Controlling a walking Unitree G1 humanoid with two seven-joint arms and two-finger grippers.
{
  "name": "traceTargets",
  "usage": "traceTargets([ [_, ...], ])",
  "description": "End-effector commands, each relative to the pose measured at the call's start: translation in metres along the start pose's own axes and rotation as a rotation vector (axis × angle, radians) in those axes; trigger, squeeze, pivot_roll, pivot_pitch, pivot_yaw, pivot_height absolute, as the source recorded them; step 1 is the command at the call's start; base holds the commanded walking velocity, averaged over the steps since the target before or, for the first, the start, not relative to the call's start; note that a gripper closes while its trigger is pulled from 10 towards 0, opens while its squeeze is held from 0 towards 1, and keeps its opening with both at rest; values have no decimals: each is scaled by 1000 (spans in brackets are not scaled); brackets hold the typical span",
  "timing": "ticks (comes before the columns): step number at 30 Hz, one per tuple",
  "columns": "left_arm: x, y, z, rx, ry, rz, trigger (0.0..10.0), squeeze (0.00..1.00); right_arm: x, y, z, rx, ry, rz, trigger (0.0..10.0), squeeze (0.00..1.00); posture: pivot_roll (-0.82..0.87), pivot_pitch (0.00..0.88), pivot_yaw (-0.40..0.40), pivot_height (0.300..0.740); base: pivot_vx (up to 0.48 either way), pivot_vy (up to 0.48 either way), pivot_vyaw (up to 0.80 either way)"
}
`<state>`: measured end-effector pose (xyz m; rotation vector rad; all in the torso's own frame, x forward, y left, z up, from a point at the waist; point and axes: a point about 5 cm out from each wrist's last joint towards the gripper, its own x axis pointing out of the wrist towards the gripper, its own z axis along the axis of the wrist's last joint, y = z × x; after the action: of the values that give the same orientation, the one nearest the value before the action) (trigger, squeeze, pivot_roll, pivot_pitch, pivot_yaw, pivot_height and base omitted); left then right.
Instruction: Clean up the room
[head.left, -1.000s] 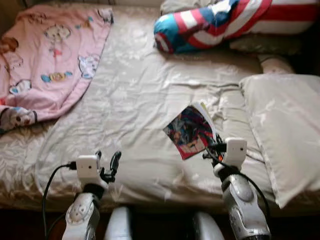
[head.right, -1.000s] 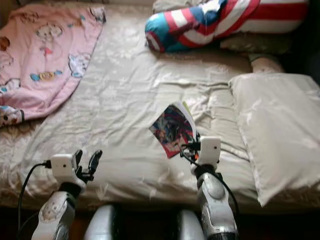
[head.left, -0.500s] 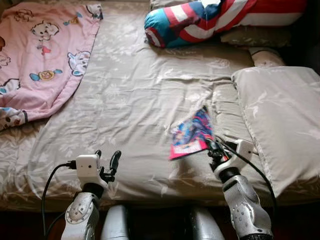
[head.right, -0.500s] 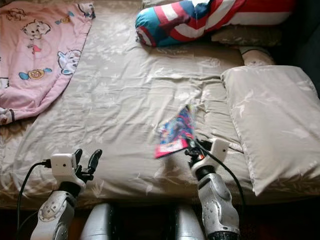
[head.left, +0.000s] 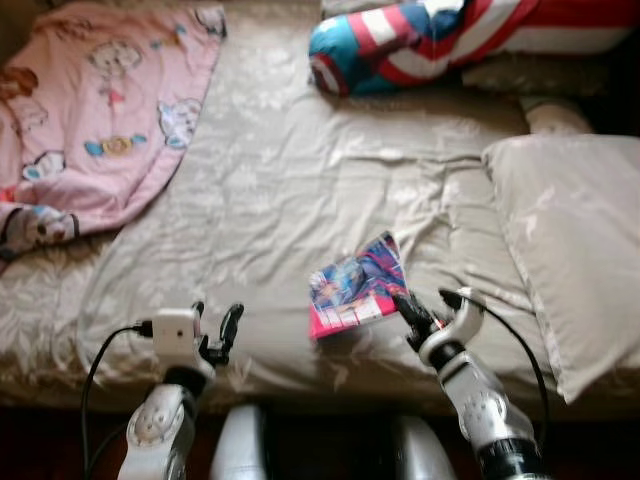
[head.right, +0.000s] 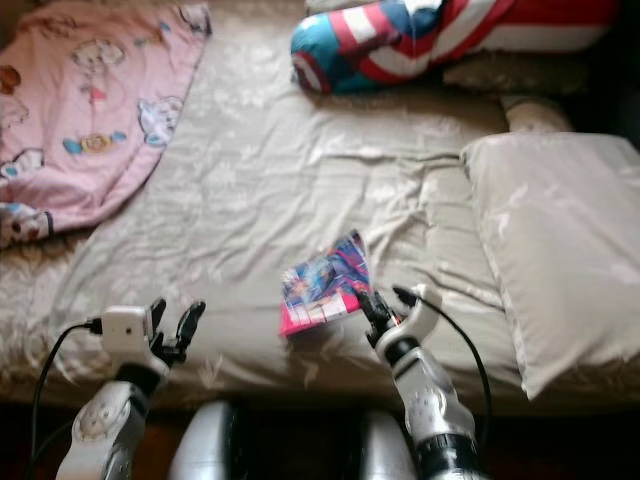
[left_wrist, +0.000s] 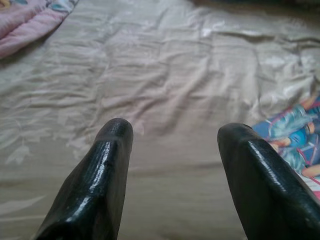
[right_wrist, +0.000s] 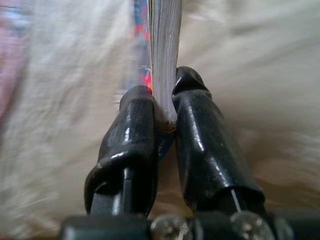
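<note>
A colourful comic book (head.left: 357, 285) is held over the beige bed sheet (head.left: 270, 200) near the bed's front edge. My right gripper (head.left: 405, 305) is shut on the book's near corner; in the right wrist view the two fingers (right_wrist: 130, 130) clamp the page edges (right_wrist: 165, 45). My left gripper (head.left: 215, 325) hovers open above the front of the bed, left of the book, with nothing between its fingers (left_wrist: 105, 165). The book's corner (left_wrist: 300, 145) shows beside the left gripper's finger.
A pink cartoon blanket (head.left: 90, 110) lies at the bed's far left. A red, white and blue striped cushion (head.left: 430, 40) sits at the head. A beige pillow (head.left: 570, 240) lies along the right side. The bed's front edge runs just before my arms.
The right wrist has rolled and the book has swung from upright to flatter, cover up, drifting left. The camera view has shifted. The left arm holds still.
</note>
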<state>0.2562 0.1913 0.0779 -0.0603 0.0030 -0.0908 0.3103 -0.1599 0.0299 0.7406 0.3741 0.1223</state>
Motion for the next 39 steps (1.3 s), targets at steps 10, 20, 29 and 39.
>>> traceTargets([
  [10, -13, 6, 2, 39, 48, -24, 10000, 0, 0, -31, 17, -9, -43, -242, 10000, 0, 121, 326, 29, 639, 0, 0, 0],
  [20, -20, 4, 2, 41, 74, -29, 10000, 0, -15, -54, 0, 127, -57, -391, 10000, 0, 142, 367, 42, 639, 0, 0, 0],
  [29, -18, 6, 6, 49, 74, -25, 10000, 0, -13, -55, 12, 149, -87, -398, 10000, 588, 148, 372, 41, 639, 0, 0, 0],
  [39, -16, 3, 6, 46, 75, -31, 10000, 0, -14, -58, 26, 118, -112, -414, 10000, 302, 147, 373, 44, 639, 0, 0, 0],
])
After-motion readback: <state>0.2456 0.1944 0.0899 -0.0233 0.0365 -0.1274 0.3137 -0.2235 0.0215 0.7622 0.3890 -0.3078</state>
